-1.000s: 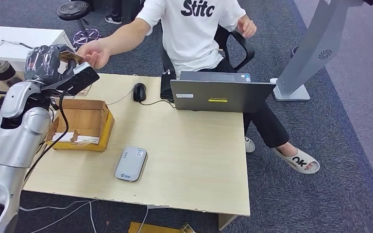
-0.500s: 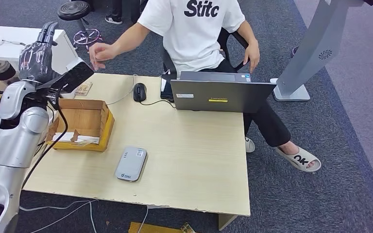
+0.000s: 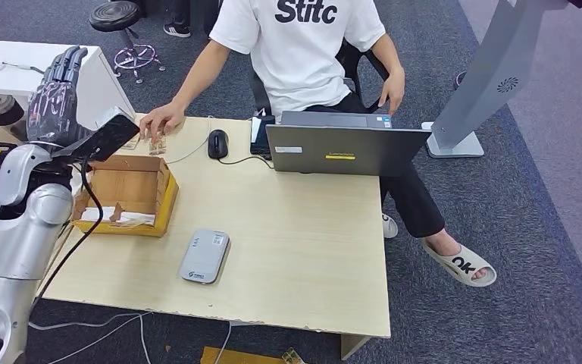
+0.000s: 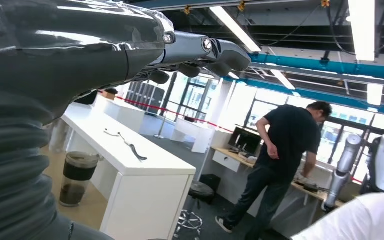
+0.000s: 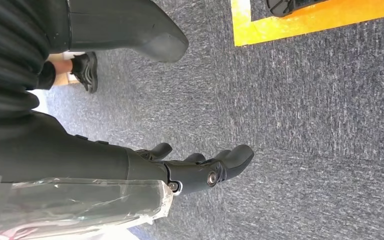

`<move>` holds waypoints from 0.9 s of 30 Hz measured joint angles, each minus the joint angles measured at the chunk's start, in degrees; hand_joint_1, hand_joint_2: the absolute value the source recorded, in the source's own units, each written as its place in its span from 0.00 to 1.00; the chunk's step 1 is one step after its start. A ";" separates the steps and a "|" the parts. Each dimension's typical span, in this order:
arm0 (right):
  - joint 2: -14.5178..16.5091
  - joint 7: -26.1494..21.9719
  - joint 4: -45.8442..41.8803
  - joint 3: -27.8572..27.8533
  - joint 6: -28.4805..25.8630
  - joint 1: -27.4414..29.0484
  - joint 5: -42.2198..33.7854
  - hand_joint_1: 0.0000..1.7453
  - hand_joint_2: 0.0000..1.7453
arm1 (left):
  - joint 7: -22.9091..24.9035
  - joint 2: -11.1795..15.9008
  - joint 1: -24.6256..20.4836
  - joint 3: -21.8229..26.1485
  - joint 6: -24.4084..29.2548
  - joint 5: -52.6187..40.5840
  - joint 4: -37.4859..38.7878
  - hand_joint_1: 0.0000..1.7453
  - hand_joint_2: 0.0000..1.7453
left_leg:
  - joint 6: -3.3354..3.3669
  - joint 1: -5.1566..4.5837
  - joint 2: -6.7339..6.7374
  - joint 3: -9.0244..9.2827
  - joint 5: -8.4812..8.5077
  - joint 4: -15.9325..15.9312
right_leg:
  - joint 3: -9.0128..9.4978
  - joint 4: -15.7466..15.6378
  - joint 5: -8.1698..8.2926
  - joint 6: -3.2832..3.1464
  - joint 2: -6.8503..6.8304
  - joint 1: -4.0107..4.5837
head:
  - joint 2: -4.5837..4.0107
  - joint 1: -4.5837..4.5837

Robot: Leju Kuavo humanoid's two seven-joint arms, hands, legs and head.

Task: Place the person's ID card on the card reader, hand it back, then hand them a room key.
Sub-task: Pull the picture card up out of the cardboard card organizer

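My left hand (image 3: 57, 95) is raised above the table's far left corner, fingers stretched up and apart, holding nothing; the left wrist view shows its fingers (image 4: 195, 50) extended and empty. The person's hand (image 3: 163, 121) rests on the table's far edge over a small brownish card (image 3: 157, 144). The grey card reader (image 3: 204, 256) lies flat near the table's front, nothing on it. An open cardboard box (image 3: 125, 193) with white cards inside sits below my left hand. My right hand (image 5: 200, 167) hangs over the carpet with loosely spread fingers, empty.
A laptop (image 3: 345, 148) and a black mouse (image 3: 217, 142) stand at the table's far side in front of the seated person. A second small card (image 3: 130, 141) lies near the box's far corner. A white desk (image 3: 38, 64) and cup (image 3: 0, 110) are to the left.
A second ago my left hand held the card up to the person's hand. The person took it and lowered it to the table; my fingers opened and straightened upward.
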 joint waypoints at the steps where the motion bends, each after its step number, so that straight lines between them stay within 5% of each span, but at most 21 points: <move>1: 0.00 -0.04 0.00 -0.14 -0.01 0.04 -0.04 0.00 1.00 | -0.39 0.37 1.61 0.23 -0.14 0.25 -1.48 0.00 1.00 | 0.00 0.00 0.01 0.00 0.00 0.00 | -0.01 0.00 0.00 0.00 0.01 0.00 | 0.00 -0.01; 11: 0.00 -0.14 0.01 -2.04 -0.43 0.76 -0.25 0.00 1.00 | -0.12 5.23 20.64 3.91 -2.20 -0.90 -17.23 0.00 1.00 | -0.03 0.00 0.01 -0.06 -0.02 -0.03 | -0.11 -0.01 -0.03 -0.01 0.00 0.01 | 0.00 -0.01; 27: 0.03 0.09 0.02 -3.57 -0.95 0.88 -0.27 0.00 1.00 | -0.24 7.05 33.66 10.07 -1.48 -4.37 -26.70 0.00 1.00 | -0.04 0.00 -0.01 -0.10 -0.02 -0.03 | -0.15 0.00 -0.05 -0.02 -0.01 0.00 | 0.00 -0.02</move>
